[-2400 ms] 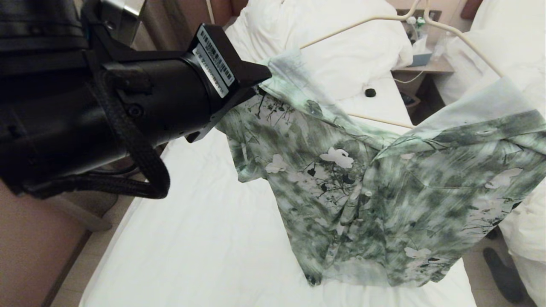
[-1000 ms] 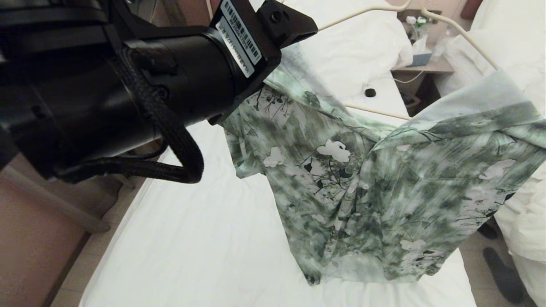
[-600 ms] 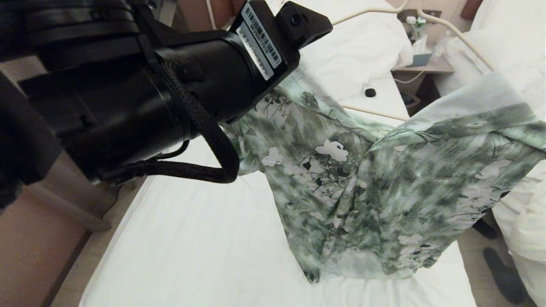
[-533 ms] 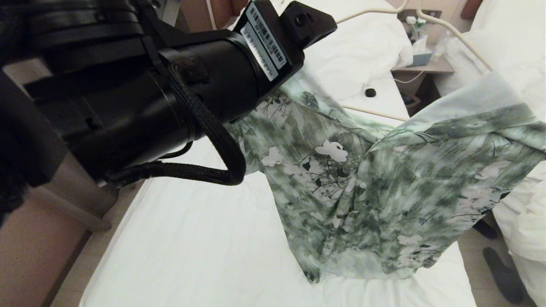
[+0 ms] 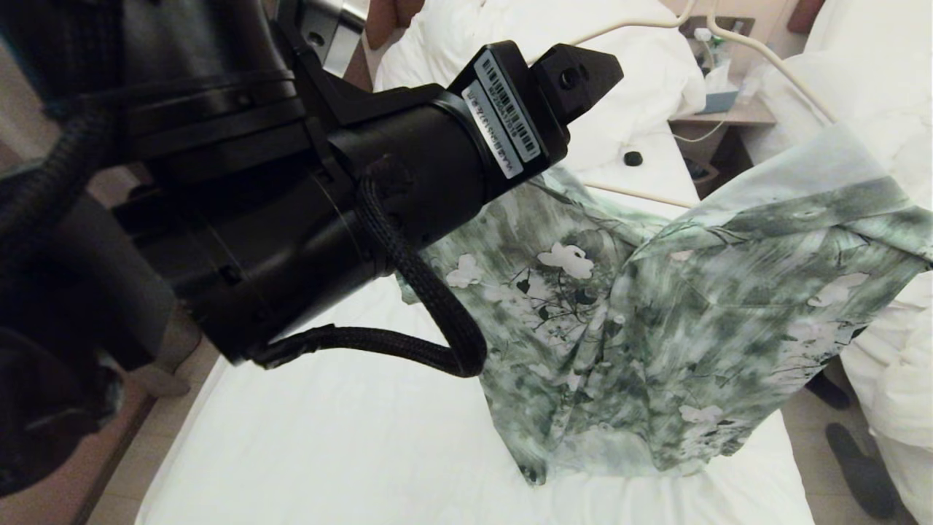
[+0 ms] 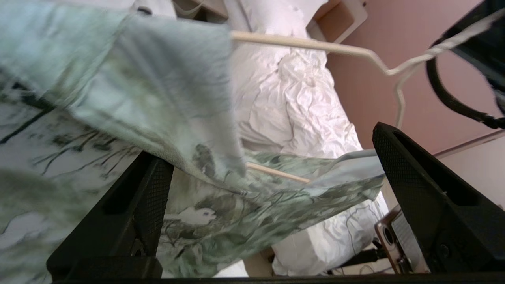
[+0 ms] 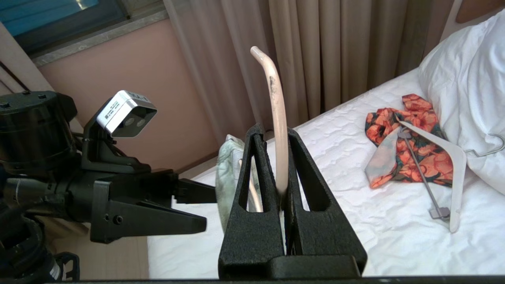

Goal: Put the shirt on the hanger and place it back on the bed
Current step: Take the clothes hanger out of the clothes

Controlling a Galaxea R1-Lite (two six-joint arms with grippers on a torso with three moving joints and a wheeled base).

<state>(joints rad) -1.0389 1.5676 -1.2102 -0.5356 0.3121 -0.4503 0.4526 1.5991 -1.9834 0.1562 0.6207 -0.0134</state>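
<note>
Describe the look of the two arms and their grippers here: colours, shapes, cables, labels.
Both are matte black. The left arm is a thick cylinder with a looping braided cable and white barcode stickers; a silver camera box sits on its wrist. The left gripper and right gripper have tapered, textured wedge fingers; the right's show triangular cut-outs.

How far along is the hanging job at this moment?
Done: both shoulders of the shirt are on the hanger. In hand: the right end effector is shut on the hanger's hook, holding it above the bed; the left end effector is open, having let go of one shoulder, which stays up on the hanger. Left: lay shirt and hanger on the bed.
</note>
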